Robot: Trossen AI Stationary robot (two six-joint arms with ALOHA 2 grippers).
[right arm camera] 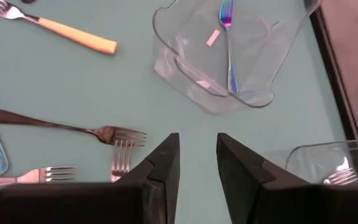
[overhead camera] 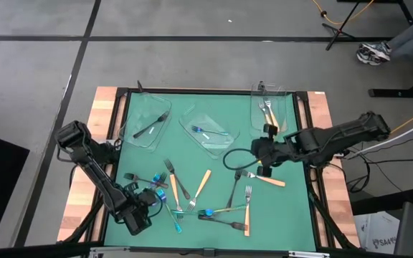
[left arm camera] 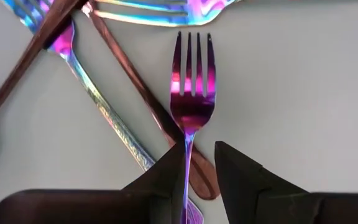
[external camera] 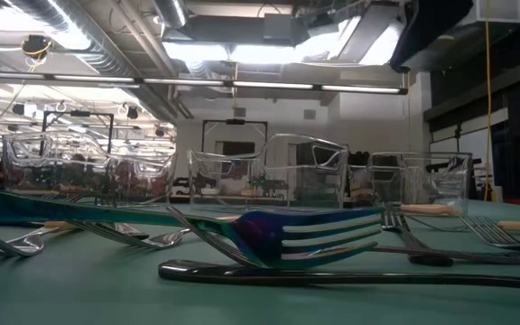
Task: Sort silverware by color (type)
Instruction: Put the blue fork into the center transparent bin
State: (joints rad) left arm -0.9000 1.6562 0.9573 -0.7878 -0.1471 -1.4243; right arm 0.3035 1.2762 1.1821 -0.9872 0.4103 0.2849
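Silverware lies scattered on the near half of the green mat (overhead camera: pixel 292 208): black, iridescent and orange-handled forks. My left gripper (left arm camera: pixel 199 149) points down at the near left (overhead camera: pixel 151 201), open. Its fingers stand on either side of the handle of an iridescent purple fork (left arm camera: pixel 192 93) that lies flat on the mat. My right gripper (right arm camera: pixel 197 140) hovers open over the mat's right middle (overhead camera: pixel 259 153) with nothing between its fingers. Three clear trays stand at the far side: the left (overhead camera: pixel 138 132) holds a black fork, the middle (overhead camera: pixel 192 129) an iridescent fork (right arm camera: pixel 229 43), the right (overhead camera: pixel 255 118) orange-handled forks. My left gripper comes from above with its fingers across the iridescent fork's handle (left arm camera: pixel 186 155). The handle lies close along the inner edge of one finger (left arm camera: pixel 166 174). I cannot tell whether that finger touches it. A gap shows on the other side.
Black forks (left arm camera: pixel 17 68) and other iridescent forks (left arm camera: pixel 104 112) cross close beside the purple fork. An orange-handled fork (right arm camera: pixel 61 31) and a black fork (right arm camera: pixel 73 130) lie near my right gripper. A black cable loop (overhead camera: pixel 236 159) hangs from my right arm above the mat. A person's shoe (overhead camera: pixel 373 52) shows beyond the table.
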